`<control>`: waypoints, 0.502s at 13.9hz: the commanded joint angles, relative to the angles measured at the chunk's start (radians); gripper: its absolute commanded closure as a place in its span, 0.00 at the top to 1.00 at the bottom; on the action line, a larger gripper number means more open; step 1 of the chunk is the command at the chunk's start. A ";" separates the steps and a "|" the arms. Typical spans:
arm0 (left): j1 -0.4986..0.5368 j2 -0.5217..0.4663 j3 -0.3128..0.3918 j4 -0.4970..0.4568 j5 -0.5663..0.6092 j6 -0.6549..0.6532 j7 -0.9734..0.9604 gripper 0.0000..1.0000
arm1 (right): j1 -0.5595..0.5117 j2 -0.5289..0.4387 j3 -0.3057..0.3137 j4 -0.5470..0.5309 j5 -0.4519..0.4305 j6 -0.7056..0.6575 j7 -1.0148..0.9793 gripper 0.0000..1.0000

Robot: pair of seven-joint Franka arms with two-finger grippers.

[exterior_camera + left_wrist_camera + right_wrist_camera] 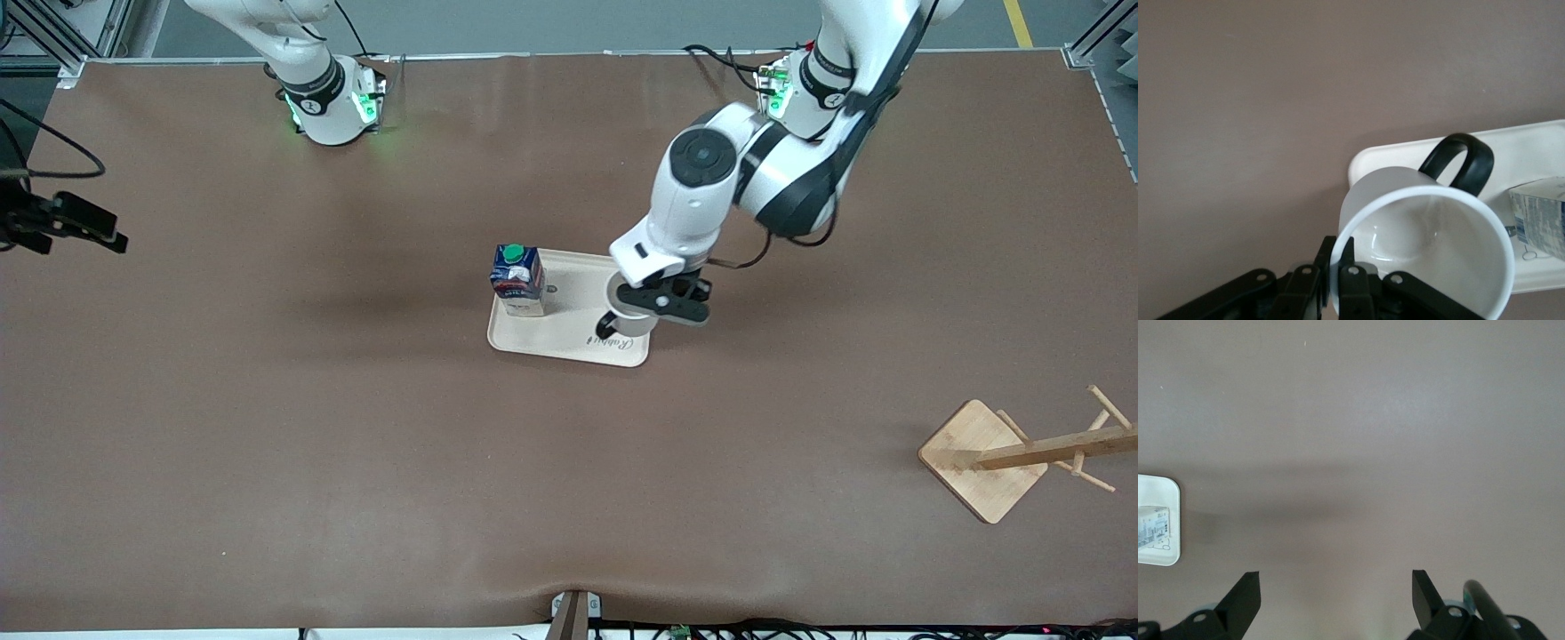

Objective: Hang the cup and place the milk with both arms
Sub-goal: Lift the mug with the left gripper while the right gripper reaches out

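Note:
The white cup (625, 307) with a black loop handle (608, 324) is over the cream tray (578, 345), at the tray's end toward the left arm. My left gripper (637, 302) is shut on its rim. In the left wrist view the fingers (1358, 270) pinch the rim of the tilted cup (1425, 233), one inside and one outside. I cannot tell if the cup touches the tray. The dark-blue milk (518, 280) with a green cap stands upright on the tray's other end. My right gripper (121, 231) is open and empty over the table near the right arm's end.
A wooden cup rack (1022, 453) with pegs stands near the left arm's end of the table, nearer the front camera. The right wrist view shows bare brown table, the tray's corner (1165, 557) and my open right gripper (1336, 587).

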 commanded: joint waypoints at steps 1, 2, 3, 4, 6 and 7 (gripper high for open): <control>0.095 -0.099 -0.006 0.068 0.010 -0.166 0.016 0.00 | 0.012 0.044 0.011 0.021 0.002 -0.018 -0.004 1.00; 0.126 -0.115 -0.003 0.108 0.003 -0.221 0.044 0.00 | 0.035 0.044 0.011 0.019 0.002 -0.020 0.001 1.00; 0.167 -0.118 -0.003 0.154 -0.007 -0.274 0.074 0.00 | 0.071 0.042 0.011 0.013 0.008 -0.020 0.010 1.00; 0.211 -0.115 -0.001 0.207 -0.048 -0.349 0.088 0.00 | 0.095 0.039 0.012 -0.002 0.024 -0.026 0.024 1.00; 0.325 -0.130 -0.001 0.245 -0.075 -0.443 0.145 0.00 | 0.148 0.022 0.014 -0.047 0.082 -0.032 0.175 1.00; 0.386 -0.149 -0.001 0.245 -0.090 -0.446 0.232 0.00 | 0.176 0.018 0.014 -0.056 0.094 -0.033 0.267 1.00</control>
